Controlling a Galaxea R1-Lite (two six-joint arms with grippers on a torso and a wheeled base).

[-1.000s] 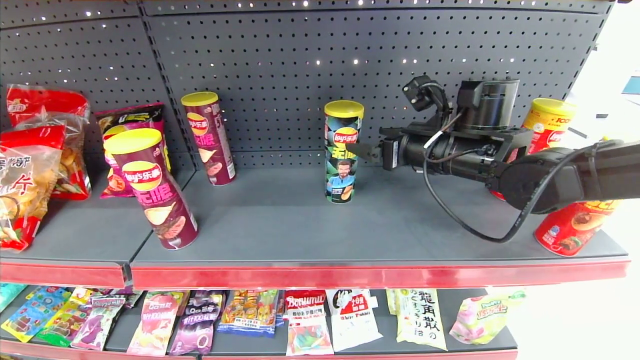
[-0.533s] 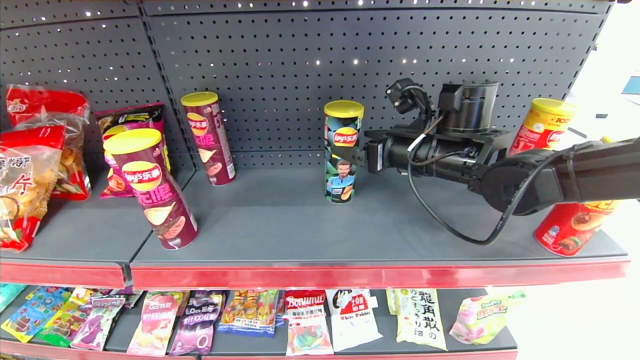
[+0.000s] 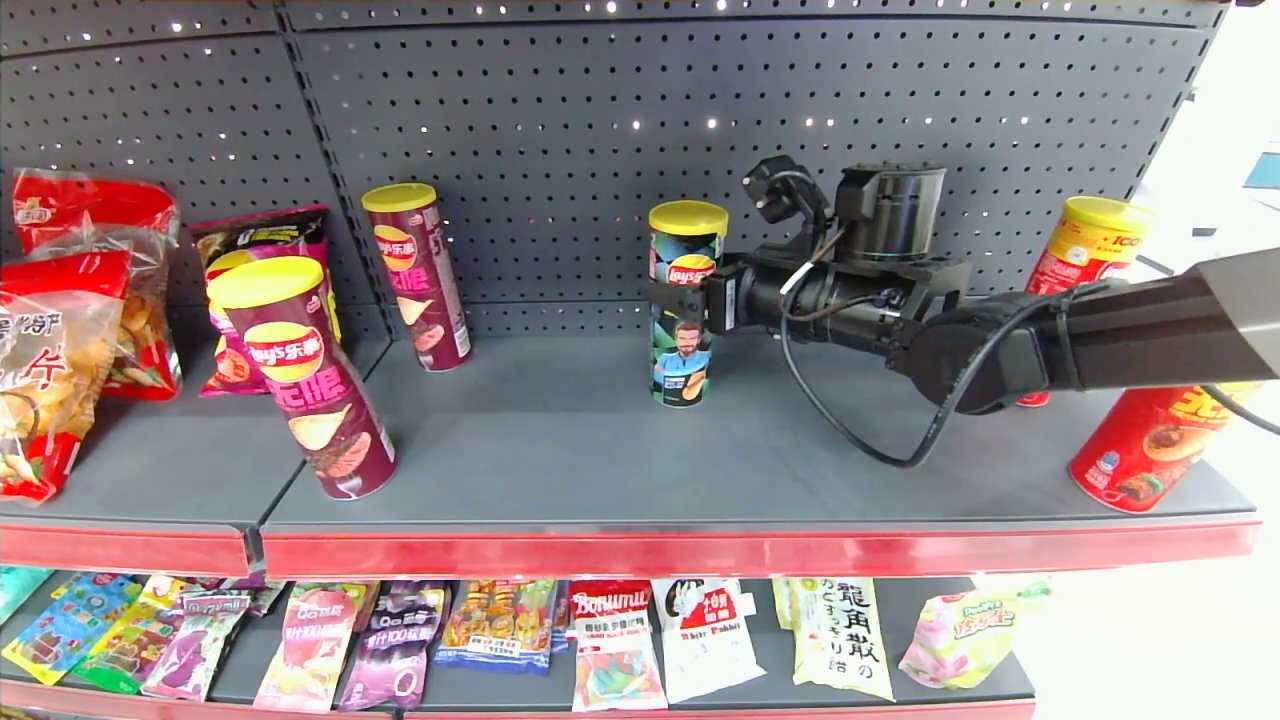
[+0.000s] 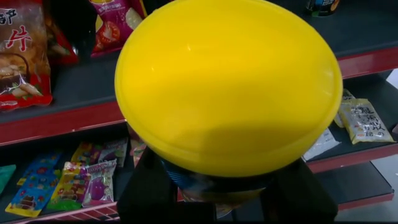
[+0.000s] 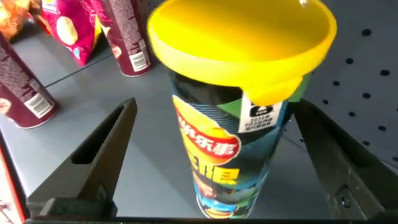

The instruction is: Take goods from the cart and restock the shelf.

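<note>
The right gripper (image 3: 688, 300) is spread wide, one finger on each side of the green-and-black can (image 3: 684, 345), with gaps on both sides. The left gripper (image 4: 222, 194) clamps a second can (image 4: 227, 87). Near the shelf (image 3: 700, 552) edge stand a purple can (image 3: 300, 380) at 9 o'clock and a red can (image 3: 1140, 455) at 3. Farther back, the green-and-black can stands upright, yellow-lidded.
</note>
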